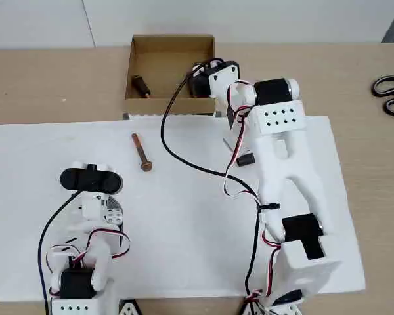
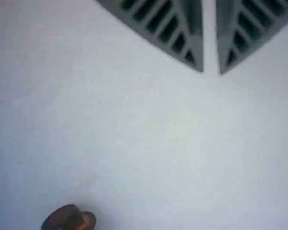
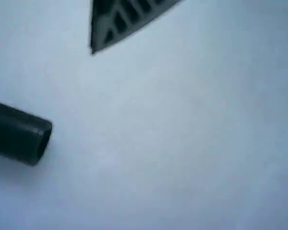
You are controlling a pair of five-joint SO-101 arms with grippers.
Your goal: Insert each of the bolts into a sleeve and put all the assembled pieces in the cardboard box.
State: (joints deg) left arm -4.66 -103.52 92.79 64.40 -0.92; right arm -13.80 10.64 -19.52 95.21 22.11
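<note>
A rusty bolt (image 1: 141, 152) lies loose on the white paper (image 1: 184, 223), in front of the cardboard box (image 1: 134, 72). Inside the box rests one bolt fitted in a dark sleeve (image 1: 141, 85). A black sleeve (image 1: 245, 159) lies on the paper beside the right arm; it is close up in the right wrist view (image 3: 19, 135). My right gripper (image 1: 235, 134) hangs just behind that sleeve, open; one finger (image 3: 127, 21) has bare paper beside it. My left gripper (image 2: 210, 67) points down at the paper near the front left, shut and empty, with the bolt's head (image 2: 69, 220) a short way off.
Scissors (image 1: 391, 95) lie on the wooden table at the far right, off the paper. A black cable (image 1: 184, 154) loops over the paper between the bolt and the right arm. The right arm's body spans the paper's right side.
</note>
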